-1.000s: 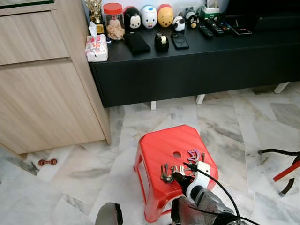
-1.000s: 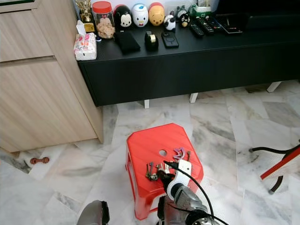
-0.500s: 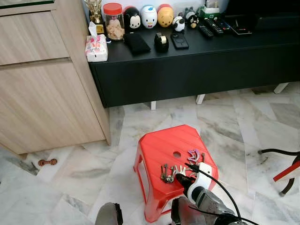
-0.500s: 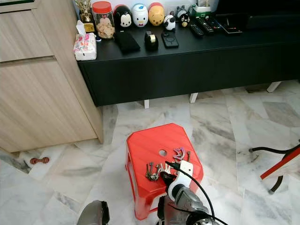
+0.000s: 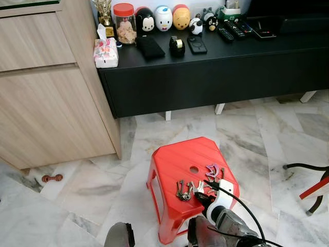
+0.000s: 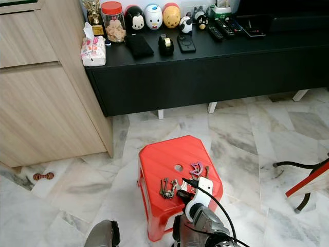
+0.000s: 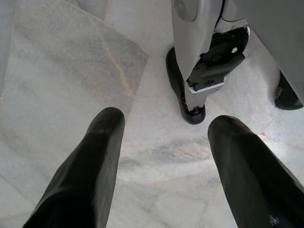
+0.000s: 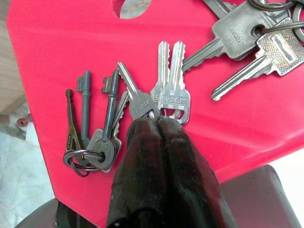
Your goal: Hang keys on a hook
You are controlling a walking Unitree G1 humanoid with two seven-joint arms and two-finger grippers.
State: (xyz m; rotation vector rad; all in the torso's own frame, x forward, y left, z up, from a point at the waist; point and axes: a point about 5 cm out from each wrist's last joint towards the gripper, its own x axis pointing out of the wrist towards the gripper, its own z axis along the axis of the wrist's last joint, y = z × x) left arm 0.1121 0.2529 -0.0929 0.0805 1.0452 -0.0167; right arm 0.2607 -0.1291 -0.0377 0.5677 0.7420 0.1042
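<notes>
1. Marble floor [image 5: 247, 139] lies under your red stool [image 5: 180, 159], with a black cabinet [image 5: 216, 77] beyond it.
2. Your right gripper [image 8: 156, 124] has its fingers pressed together, tips on the heads of the silver keys [image 8: 164, 97] lying on the stool.
3. Just beside those tips lies a ring of dark keys [image 8: 90, 128]; more keys [image 8: 247, 33] lie farther ahead.
4. Your left gripper [image 7: 161, 137] hangs with fingers spread over the floor.

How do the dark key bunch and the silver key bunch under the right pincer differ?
The dark key bunch has slim, dull old-style keys on a visible ring; the silver key bunch has broad, bright flat keys. The right pincer, closed, meets the silver bunch; the dark one lies beside it. Both rest on the red stool.
</notes>
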